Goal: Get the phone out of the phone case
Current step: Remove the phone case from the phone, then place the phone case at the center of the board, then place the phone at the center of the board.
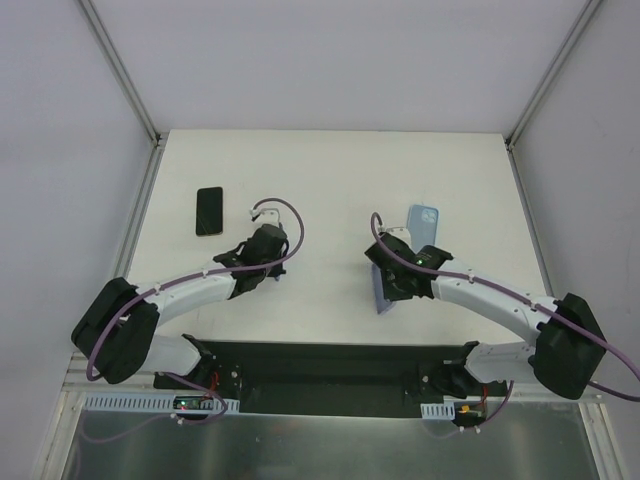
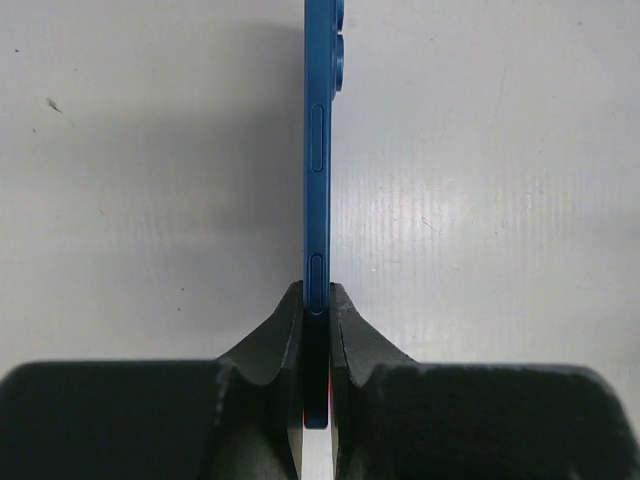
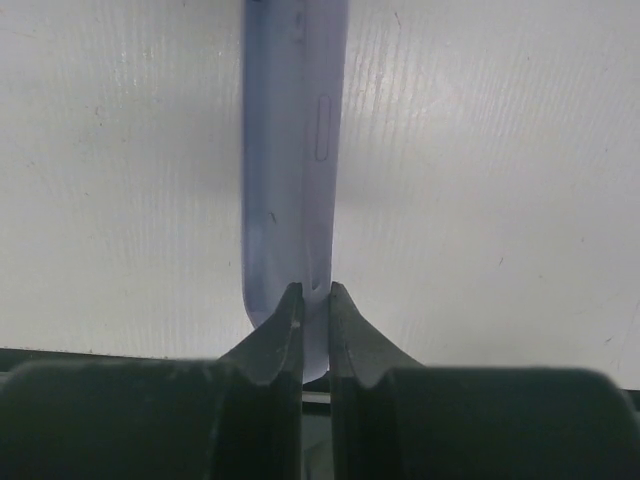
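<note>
Blue phone (image 2: 317,180) sits edge-on, clamped in the left gripper (image 2: 316,295) — out of the lavender phone case (image 3: 290,150), itself pinched by the right gripper (image 3: 315,290) — over the white table (image 1: 330,170).

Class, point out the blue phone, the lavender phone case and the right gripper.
phone (image 2: 317,190): left wrist view, on its blue side edge between the two buttons.
phone case (image 3: 285,150): right wrist view, on its curved side wall.
right gripper (image 3: 315,293): right wrist view, midway between its fingertips.

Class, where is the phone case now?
In the top view the phone case is right of centre, pinched by the right gripper, with the phone away on the left.
</note>
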Tool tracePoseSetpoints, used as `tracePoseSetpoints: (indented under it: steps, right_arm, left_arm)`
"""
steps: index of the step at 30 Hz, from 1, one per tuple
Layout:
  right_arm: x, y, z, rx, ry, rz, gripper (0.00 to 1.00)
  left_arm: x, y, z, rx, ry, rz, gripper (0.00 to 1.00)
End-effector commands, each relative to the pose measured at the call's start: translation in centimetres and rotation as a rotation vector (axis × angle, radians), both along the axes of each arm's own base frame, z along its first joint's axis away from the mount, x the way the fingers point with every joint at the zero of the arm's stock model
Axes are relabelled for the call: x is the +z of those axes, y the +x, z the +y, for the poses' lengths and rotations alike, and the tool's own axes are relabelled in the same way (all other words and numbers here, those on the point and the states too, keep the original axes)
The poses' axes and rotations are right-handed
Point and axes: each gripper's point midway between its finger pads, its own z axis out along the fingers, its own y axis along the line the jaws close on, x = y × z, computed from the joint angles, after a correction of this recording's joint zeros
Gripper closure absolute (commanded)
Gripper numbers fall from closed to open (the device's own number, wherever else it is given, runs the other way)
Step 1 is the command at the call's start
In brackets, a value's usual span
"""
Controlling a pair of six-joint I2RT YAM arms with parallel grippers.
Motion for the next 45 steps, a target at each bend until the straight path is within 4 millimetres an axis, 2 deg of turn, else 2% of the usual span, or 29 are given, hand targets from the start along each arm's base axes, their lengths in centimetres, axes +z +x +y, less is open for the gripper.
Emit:
tracePoseSetpoints:
  steps: [1,5,8,9,11,12,14,15,16,17,19,20,21,22,23,24,25,28,31,32,34,36,37,38,39,40,41,44,45]
  right_arm:
    - [2.5,1.0,0.5,0.007,0.029,-0.063,0.99]
    - [3.0,1.9,1.0,-0.018,0.068,-0.08,0.99]
    - [3.4,3.4,1.4,-0.074,0.135,-0.092,0.99]
    - [3.3,4.2,1.1,-0.115,0.158,-0.091,0.99]
    - [3.5,5.4,2.1,-0.137,0.241,-0.092,0.99]
    - [3.3,6.4,1.9,-0.17,0.261,-0.092,0.99]
    - [3.8,8.0,3.0,-0.181,0.343,-0.103,0.98]
    - [3.9,9.1,3.1,-0.198,0.361,-0.108,0.99]
    - [4.3,10.2,3.7,-0.201,0.392,-0.124,0.99]
    - [4.5,10.8,4.2,-0.195,0.409,-0.117,0.99]
    - [4.9,12.8,5.5,-0.187,0.425,-0.124,0.99]
    - [4.8,13.3,6.0,-0.181,0.439,-0.113,0.99]
    - [3.7,14.0,6.3,-0.193,0.437,-0.088,0.99]
    - [4.3,15.1,7.2,-0.189,0.476,-0.1,0.99]
    - [4.1,15.5,7.9,-0.186,0.503,-0.084,0.99]
    - [2.8,16.2,8.0,-0.205,0.495,-0.061,0.99]
    - [2.9,16.8,8.5,-0.204,0.51,-0.058,0.99]
    - [1.3,17.6,9.1,-0.22,0.51,-0.017,0.99]
    - [0.2,18.0,9.6,-0.227,0.508,0.012,0.93]
    - [0.0,18.1,9.7,-0.229,0.509,0.016,0.85]
    - [-0.8,18.0,9.6,-0.24,0.498,0.034,0.79]
    - [-1.1,17.9,9.4,-0.247,0.488,0.034,0.63]
    - [-1.1,18.0,9.2,-0.252,0.483,0.029,0.56]
    - [-1.1,18.0,9.2,-0.253,0.482,0.028,0.39]
    - [-1.1,17.9,9.1,-0.255,0.478,0.028,0.32]
    - [-0.9,18.0,9.0,-0.256,0.477,0.023,0.27]
    - [-0.8,18.0,9.0,-0.252,0.474,0.019,0.21]
    - [-0.4,17.9,8.5,-0.257,0.454,0.008,0.15]
    - [-0.1,17.8,8.4,-0.256,0.448,0.006,0.13]
  left_arm:
    - [2.4,0.8,-0.2,-0.003,-0.004,-0.083,1.0]
    - [3.6,1.2,-0.3,-0.001,-0.013,-0.115,1.0]
    - [4.4,1.7,0.1,0.004,0.031,-0.126,1.0]
    - [5.2,2.3,0.1,0.014,0.038,-0.143,1.0]
    - [5.4,2.6,0.6,0.029,0.081,-0.143,1.0]
    - [6.1,3.4,1.0,0.054,0.121,-0.16,1.0]
    - [6.2,3.9,1.8,0.072,0.197,-0.148,1.0]
    - [6.7,4.8,2.0,0.082,0.252,-0.157,1.0]
    - [6.7,5.2,2.3,0.092,0.291,-0.155,1.0]
    - [5.9,5.4,2.7,0.083,0.359,-0.127,1.0]
    - [6.8,6.6,2.7,0.098,0.408,-0.147,1.0]
    - [6.5,7.4,2.3,0.086,0.448,-0.137,1.0]
    - [6.3,7.7,2.3,0.079,0.476,-0.126,1.0]
    - [6.1,8.1,2.4,0.082,0.507,-0.12,1.0]
    - [4.8,8.4,2.3,0.062,0.552,-0.089,1.0]
    - [5.2,9.0,2.0,0.062,0.565,-0.087,1.0]
    - [5.0,9.3,1.8,0.062,0.579,-0.081,1.0]
    - [4.1,9.9,1.3,0.048,0.608,-0.06,1.0]
    - [3.3,10.0,1.1,0.027,0.626,-0.03,1.0]
    - [3.0,10.2,0.9,0.026,0.634,-0.02,1.0]
    - [2.6,10.2,0.8,0.018,0.645,-0.001,1.0]
    - [2.1,9.9,0.6,0.009,0.646,0.022,1.0]
    - [1.9,9.8,0.5,0.006,0.636,0.029,0.91]
    - [1.9,9.6,0.4,0.012,0.621,0.032,0.86]
    - [1.8,9.5,0.3,0.01,0.609,0.035,0.78]
    - [1.7,9.3,0.0,0.003,0.589,0.042,0.63]
    - [1.7,9.3,-0.1,0.003,0.576,0.044,0.59]
    - [1.7,9.1,-0.6,-0.01,0.549,0.049,0.41]
    - [1.8,9.1,-0.7,-0.012,0.542,0.05,0.39]
